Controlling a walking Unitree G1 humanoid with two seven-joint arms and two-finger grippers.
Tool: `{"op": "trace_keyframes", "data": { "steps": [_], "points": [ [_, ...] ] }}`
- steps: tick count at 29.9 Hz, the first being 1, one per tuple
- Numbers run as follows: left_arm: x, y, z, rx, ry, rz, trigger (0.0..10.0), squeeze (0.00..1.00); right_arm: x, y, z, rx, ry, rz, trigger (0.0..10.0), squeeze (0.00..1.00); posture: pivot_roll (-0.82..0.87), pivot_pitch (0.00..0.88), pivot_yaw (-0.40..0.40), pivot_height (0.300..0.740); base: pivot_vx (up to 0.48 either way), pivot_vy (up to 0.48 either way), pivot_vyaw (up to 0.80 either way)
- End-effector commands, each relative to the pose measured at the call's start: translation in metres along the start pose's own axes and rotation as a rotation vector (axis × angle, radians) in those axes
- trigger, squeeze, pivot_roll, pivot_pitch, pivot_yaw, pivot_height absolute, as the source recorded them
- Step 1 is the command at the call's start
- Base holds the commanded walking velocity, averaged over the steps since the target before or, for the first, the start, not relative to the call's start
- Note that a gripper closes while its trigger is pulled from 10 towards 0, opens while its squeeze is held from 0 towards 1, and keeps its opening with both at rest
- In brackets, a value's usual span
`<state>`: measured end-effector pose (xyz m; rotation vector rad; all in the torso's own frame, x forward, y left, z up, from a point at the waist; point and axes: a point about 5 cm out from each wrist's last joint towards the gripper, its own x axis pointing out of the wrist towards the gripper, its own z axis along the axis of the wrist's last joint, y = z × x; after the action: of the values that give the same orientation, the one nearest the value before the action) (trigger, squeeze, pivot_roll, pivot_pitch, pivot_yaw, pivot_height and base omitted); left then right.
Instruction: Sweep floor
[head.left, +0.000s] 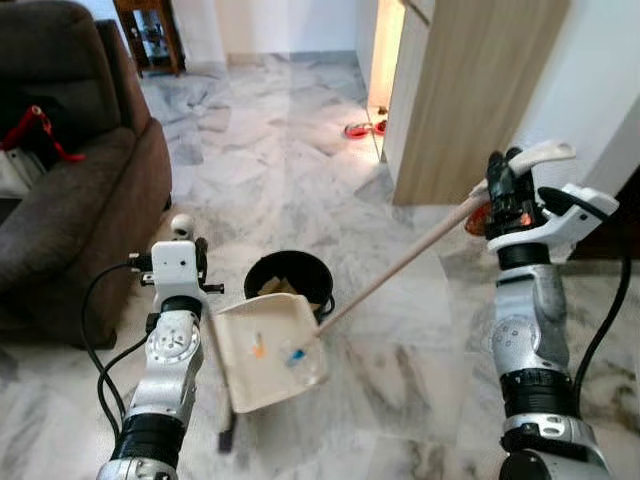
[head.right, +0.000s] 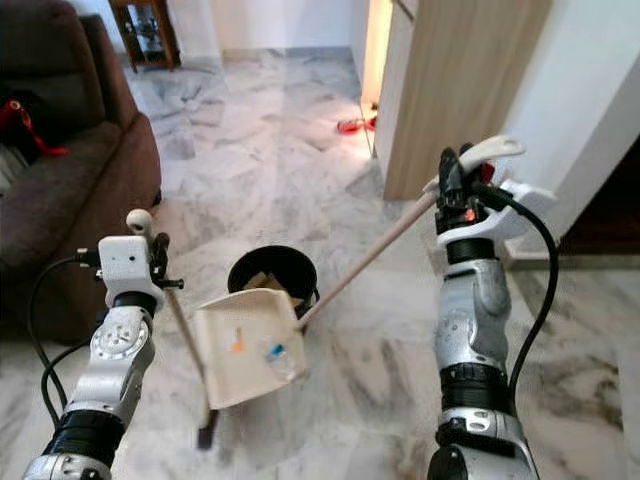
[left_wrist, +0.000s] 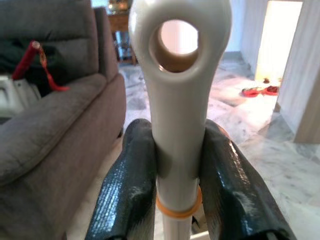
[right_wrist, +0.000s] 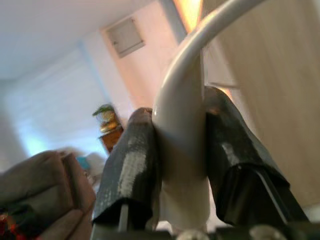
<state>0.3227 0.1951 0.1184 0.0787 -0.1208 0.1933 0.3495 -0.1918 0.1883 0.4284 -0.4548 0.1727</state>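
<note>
Left eye view: the right end effector at two o'clock is clamped on the top of the dustpan handle, a long pale pole slanting down to the cream dustpan at centre. The pan is raised and tilted just beside the black bin, which sits at its twelve o'clock; an orange scrap and a blue scrap lie in it. The left end effector at nine o'clock is closed tight on the broom handle, whose looped end pokes above its fingers; the broom's dark foot reaches the marble floor at six o'clock. Emptying appears to be the step in hand. The next move likely calls for lifting the pan's lip over the bin's rim and tipping further, so the scraps slide in rather than spill beside it.
</note>
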Motion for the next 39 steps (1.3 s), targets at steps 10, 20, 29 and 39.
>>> {"op": "trace_keyframes", "data": {
  "steps": [10,20,29,39],
  "points": [
    [0.0043,-0.0032,0.0155,0.006,-0.072,-0.009,10.0,0.00,0.0076,0.0023,0.0153,0.044,-0.085,0.001,10.0,0.00,0.00,0.000,0.032,0.740,0.373,0.000,0.00],
    [0.0040,-0.0053,0.0154,0.000,-0.071,-0.014,10.0,0.00,0.0079,0.0022,0.0163,0.047,-0.084,0.002,10.0,0.00,0.00,0.000,0.031,0.740,0.375,0.000,0.00],
    [0.0037,-0.0060,0.0150,-0.006,-0.069,-0.016,10.0,0.00,0.0101,0.0048,0.0166,0.060,-0.085,0.012,10.0,0.00,0.00,0.000,0.028,0.740,0.376,0.000,0.00],
    [0.0031,-0.0074,0.0154,-0.003,-0.074,-0.025,10.0,0.00,0.0098,0.0059,0.0159,0.069,-0.080,0.020,10.0,0.00,0.00,0.000,0.026,0.740,0.377,0.000,0.00]
  ]
}}
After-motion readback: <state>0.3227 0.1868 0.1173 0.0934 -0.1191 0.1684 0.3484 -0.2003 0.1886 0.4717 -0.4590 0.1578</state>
